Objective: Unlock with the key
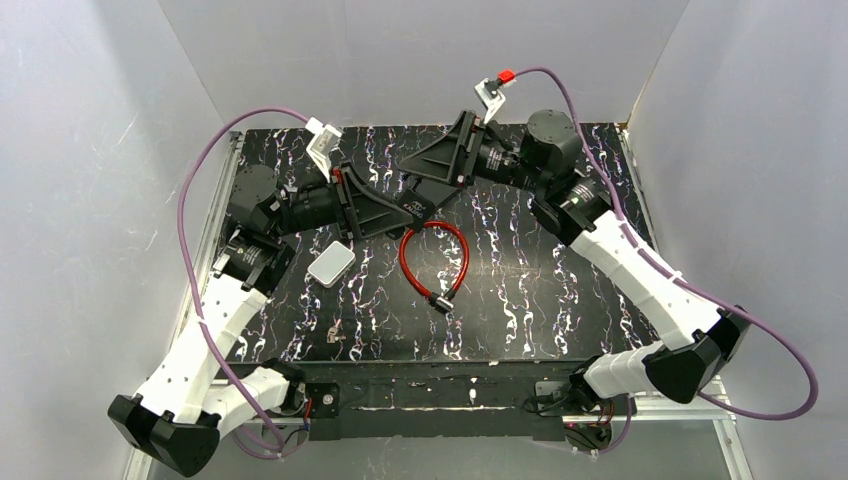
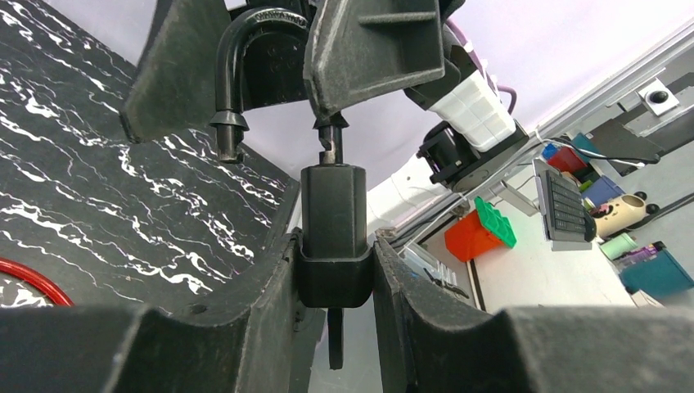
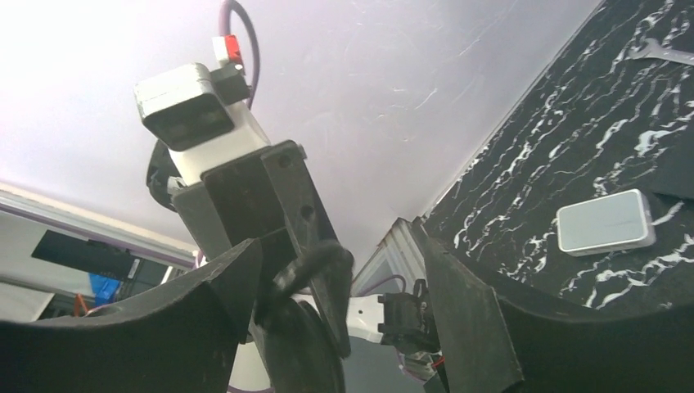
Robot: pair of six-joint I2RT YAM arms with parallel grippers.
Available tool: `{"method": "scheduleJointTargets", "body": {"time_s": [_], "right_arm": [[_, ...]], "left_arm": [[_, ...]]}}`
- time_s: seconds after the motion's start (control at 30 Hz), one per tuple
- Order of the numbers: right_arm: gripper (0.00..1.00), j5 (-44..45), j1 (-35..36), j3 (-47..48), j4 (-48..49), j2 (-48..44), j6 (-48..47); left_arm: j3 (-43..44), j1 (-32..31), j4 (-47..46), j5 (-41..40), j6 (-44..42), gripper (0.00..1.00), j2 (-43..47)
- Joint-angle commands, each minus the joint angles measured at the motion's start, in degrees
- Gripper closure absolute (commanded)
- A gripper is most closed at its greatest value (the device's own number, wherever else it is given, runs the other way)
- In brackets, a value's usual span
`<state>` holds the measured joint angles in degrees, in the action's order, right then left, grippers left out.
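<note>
My left tool (image 2: 334,250) clamps the black padlock (image 2: 331,205) by its body. My right tool (image 3: 331,258) is open around its shackle (image 2: 245,33). The key (image 1: 334,335) lies unheld on the bench (image 1: 540,290), toward the front edge.

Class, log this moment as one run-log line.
left tool: holds padlock | right tool: at its shackle | key: on table

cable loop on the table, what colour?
The cable loop is red; it shows best in the top external view.
</note>
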<state>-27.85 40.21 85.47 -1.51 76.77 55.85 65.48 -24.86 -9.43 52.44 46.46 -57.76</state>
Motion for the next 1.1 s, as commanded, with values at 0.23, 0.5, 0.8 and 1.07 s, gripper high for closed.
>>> {"method": "scheduleJointTargets", "body": {"time_s": [0.23, 0.5, 0.8, 1.07], "right_arm": [[0.29, -5.0, 4.9, 3.6, 11.2, 1.2, 2.3], [0.52, -3.9, 6.6, 1.6, 12.1, -0.7, 0.9], [0.61, 0.2, 9.6, 1.6, 5.9, -1.7, -5.2], [0.97, 5.1, 10.5, -0.2, 4.3, -2.8, -7.7]], "left_arm": [[-0.4, -0.2, -4.5, -1.1, 0.6, 1.0, 1.9], [-1.2, -0.2, -4.5, -0.8, 1.1, 1.0, 2.1], [-1.6, -0.2, -4.6, -3.0, 2.3, 1.0, 2.8], [-2.4, -0.2, -4.9, -4.1, 2.3, 1.0, 3.9]]}}
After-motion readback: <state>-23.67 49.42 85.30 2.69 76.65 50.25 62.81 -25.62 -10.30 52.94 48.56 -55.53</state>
